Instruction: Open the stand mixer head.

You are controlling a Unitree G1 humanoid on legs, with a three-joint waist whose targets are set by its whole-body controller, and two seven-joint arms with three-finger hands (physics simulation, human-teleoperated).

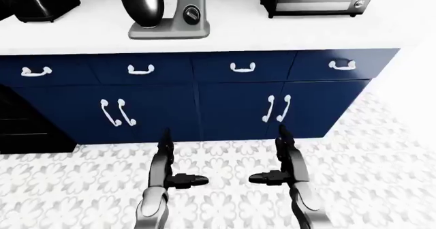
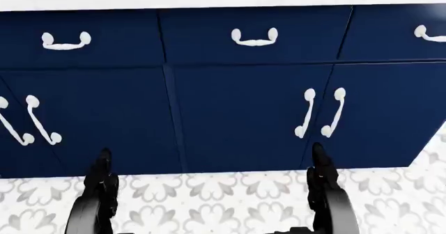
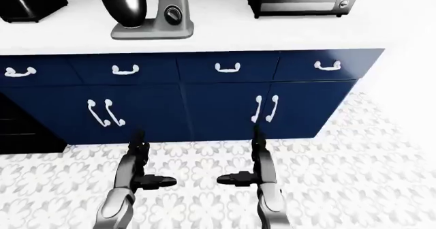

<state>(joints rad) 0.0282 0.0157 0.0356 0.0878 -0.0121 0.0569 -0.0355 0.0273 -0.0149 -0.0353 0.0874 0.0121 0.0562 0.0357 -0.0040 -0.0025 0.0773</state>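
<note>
both open hands (image 1: 225, 178) low over floor, stand mixer (image 1: 167, 12) well apart.

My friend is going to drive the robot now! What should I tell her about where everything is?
Left hand: open, empty, held low over the patterned floor.
Right hand: open, empty, same height.
Stand mixer: on the white counter, upper left in the left-eye view, bowl on its left side. The top of its head is cut off by the picture edge, so whether it is open cannot be told.
Done: nothing touched so far.
Left: get closer to the blue cabinets, reach up, tilt the mixer head open.
</note>
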